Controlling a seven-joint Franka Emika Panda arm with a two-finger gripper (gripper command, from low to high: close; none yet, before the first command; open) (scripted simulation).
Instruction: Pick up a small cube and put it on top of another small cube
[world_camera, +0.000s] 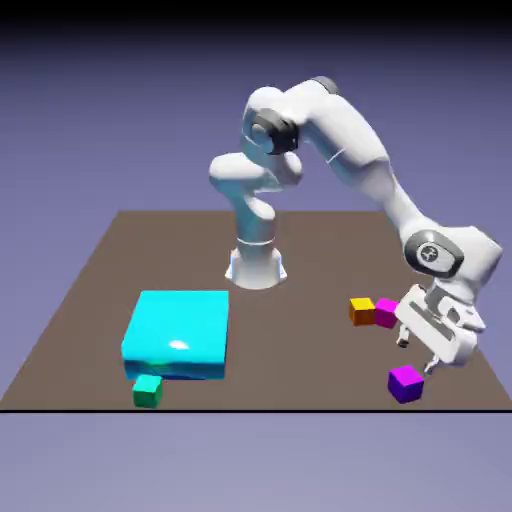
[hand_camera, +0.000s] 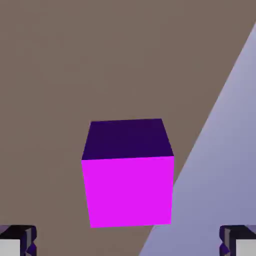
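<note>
Purple and small, the cube (world_camera: 405, 382) you are lining up on sits near the table's (world_camera: 100, 290) front edge at the exterior view's right, with the gripper (world_camera: 418, 356) hanging just above and beside it, not yet touching. Your claw is spread wide and empty: in the hand view the two fingertips (hand_camera: 18, 240) sit at the bottom corners with the purple cube (hand_camera: 128, 172) framed between them, centred from left to right. To do this step well, keep the cube squarely midway between the fingers, keep the finger faces parallel to the cube's flat sides, and come straight down before you close; the table edge runs close along one side, so avoid any sideways push that could slide the cube off. Once you have it, the likely targets are the orange cube (world_camera: 361, 311) and the magenta cube (world_camera: 386, 312), which stand touching each other farther back, so you would need a clean vertical placement. A green cube (world_camera: 148, 390) rests against the front of the cyan block (world_camera: 178, 333), well apart. No brand, label or writing is readable anywhere.
</note>
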